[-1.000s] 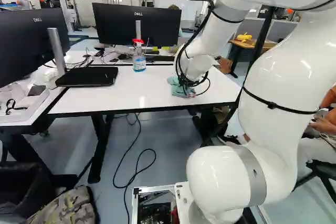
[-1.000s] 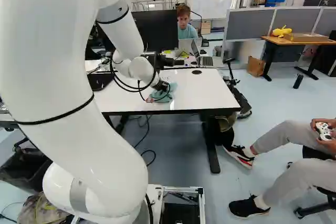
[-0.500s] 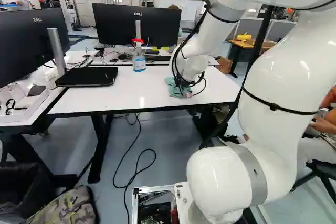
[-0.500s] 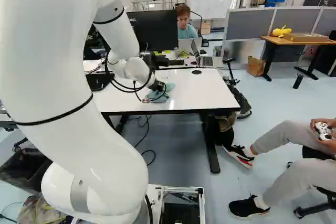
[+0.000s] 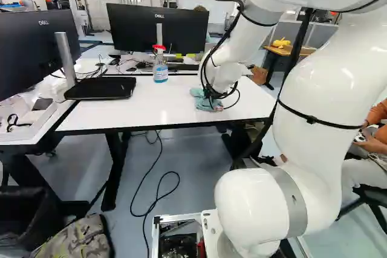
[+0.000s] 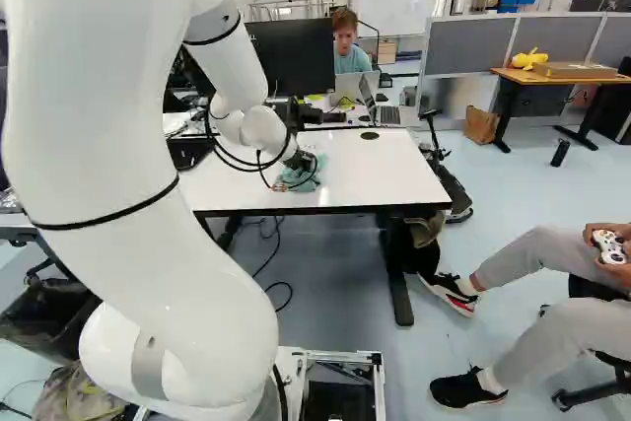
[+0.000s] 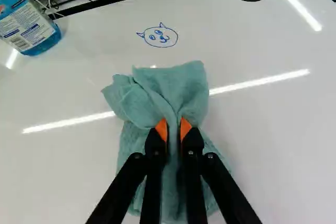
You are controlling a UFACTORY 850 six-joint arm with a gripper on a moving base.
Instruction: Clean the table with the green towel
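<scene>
Towel (image 7: pixel 176 85) clamped in tool (image 6: pixel 307 161), on worktop (image 7: pixel 283 156).
Folds ahead and beneath; grip hard to discern in left base view.

Soft, matt cloth towel (image 7: pixel 181 90); glossy, smooth tabletop (image 7: pixel 273 135).

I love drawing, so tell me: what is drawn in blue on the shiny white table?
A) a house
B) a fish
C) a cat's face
C: the blue line drawing shows a face with two pointed ears, eyes and whisker dots, ahead of the green cloth towel.
</scene>
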